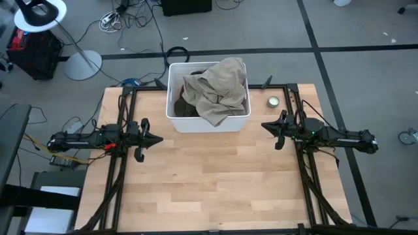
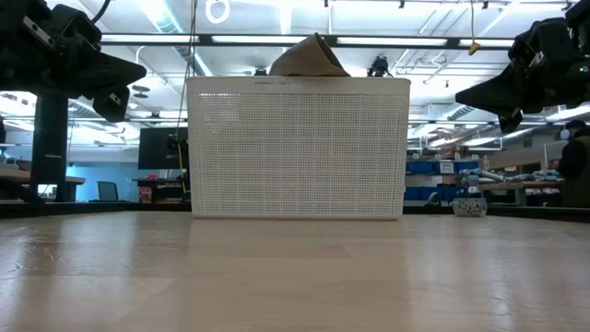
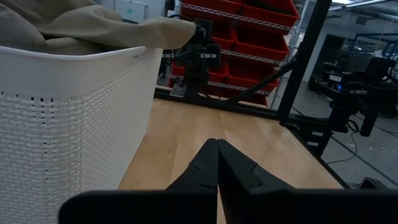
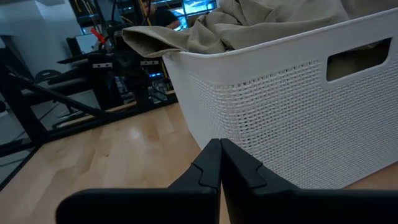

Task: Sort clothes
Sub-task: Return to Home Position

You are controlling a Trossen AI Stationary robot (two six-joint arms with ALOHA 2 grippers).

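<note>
A beige tan garment point(image 1: 215, 91) lies heaped on top of the white plastic bin point(image 1: 175, 121) at the table's far middle, draped over the bin's near rim; a dark garment point(image 1: 181, 104) shows under it at the bin's left. The beige garment also shows in the left wrist view point(image 3: 93, 28), the right wrist view point(image 4: 249, 22) and the low view point(image 2: 309, 57). Any clothes besides the beige and dark ones are hidden. My left gripper point(image 1: 159, 139) is shut and empty, above the table left of the bin. My right gripper point(image 1: 264, 125) is shut and empty, right of the bin.
A small round tin point(image 1: 273, 101) sits on the table right of the bin. Black frame rails point(image 1: 121, 163) run along the table's left and right sides. Bare wooden tabletop point(image 1: 215, 183) stretches from the bin to the near edge.
</note>
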